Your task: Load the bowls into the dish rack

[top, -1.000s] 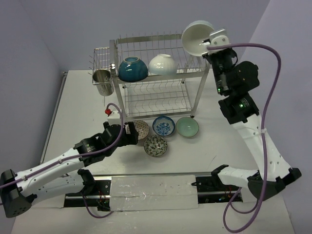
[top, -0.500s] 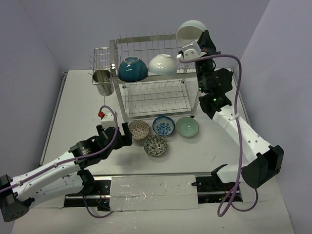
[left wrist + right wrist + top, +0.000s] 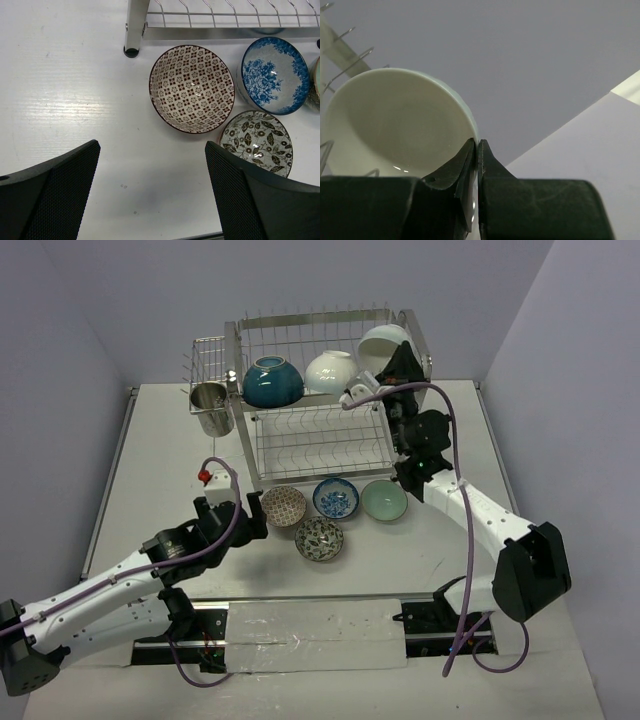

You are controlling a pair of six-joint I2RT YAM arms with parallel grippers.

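Note:
The steel dish rack (image 3: 320,430) stands at the back; its upper tier holds a teal bowl (image 3: 272,381) and a white bowl (image 3: 333,371). My right gripper (image 3: 397,362) is shut on the rim of a second white bowl (image 3: 383,343), holding it tilted at the upper tier's right end; the right wrist view shows its inside (image 3: 395,120) among rack wires. On the table lie a red patterned bowl (image 3: 286,506), a blue-white bowl (image 3: 336,498), a pale green bowl (image 3: 384,500) and a leaf-patterned bowl (image 3: 319,538). My left gripper (image 3: 152,190) is open above the table, just short of the red bowl (image 3: 192,88).
A steel cup (image 3: 211,407) hangs below the small side basket (image 3: 208,358) at the rack's left. The rack's lower tier (image 3: 318,443) holds nothing. A white strip (image 3: 315,633) lies along the near edge between the arm bases.
My right gripper has carried the white bowl down and left from above the rack's right corner into the upper tier. My left arm has drawn back slightly from the red bowl.

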